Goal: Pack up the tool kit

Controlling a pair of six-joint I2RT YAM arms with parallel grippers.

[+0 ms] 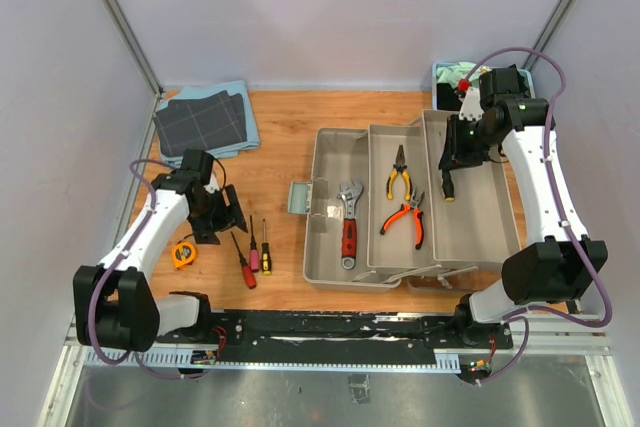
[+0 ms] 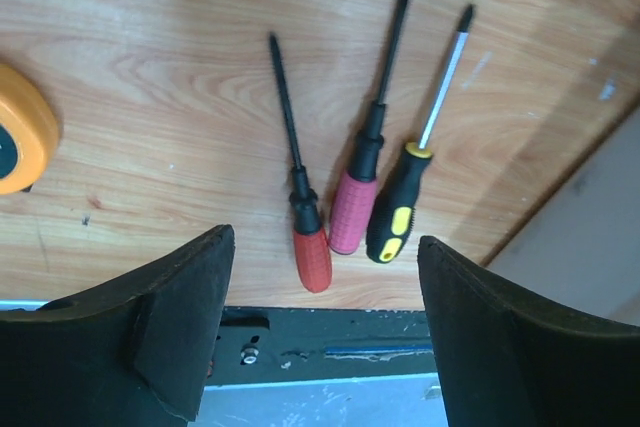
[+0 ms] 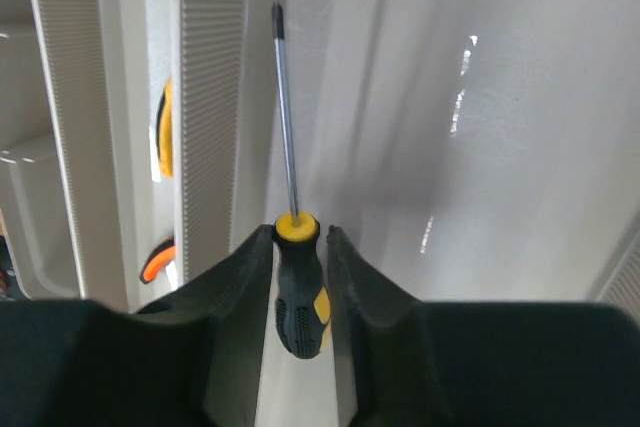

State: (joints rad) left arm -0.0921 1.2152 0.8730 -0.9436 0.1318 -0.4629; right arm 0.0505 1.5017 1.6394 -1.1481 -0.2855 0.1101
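Note:
The grey-beige tool kit (image 1: 330,137) lies open on the wooden table, its trays folded out. A red-handled wrench (image 1: 349,222) sits in the left tray, with yellow pliers (image 1: 399,172) and orange pliers (image 1: 405,215) in the middle one. My right gripper (image 1: 450,162) hovers over the right compartment. A black-and-yellow screwdriver (image 3: 298,287) stands between its fingers (image 3: 245,277), and a narrow gap shows on the right side of the handle. My left gripper (image 2: 325,327) is open above three screwdrivers: red (image 2: 312,247), pink (image 2: 352,202) and black-yellow (image 2: 395,212). The orange tape measure (image 2: 20,127) lies to their left.
Folded dark grid cloths (image 1: 200,119) lie at the back left. A small blue basket (image 1: 445,75) stands behind the toolbox at the back right. A black rail (image 1: 330,325) runs along the table's near edge, just below the loose screwdrivers (image 1: 254,247).

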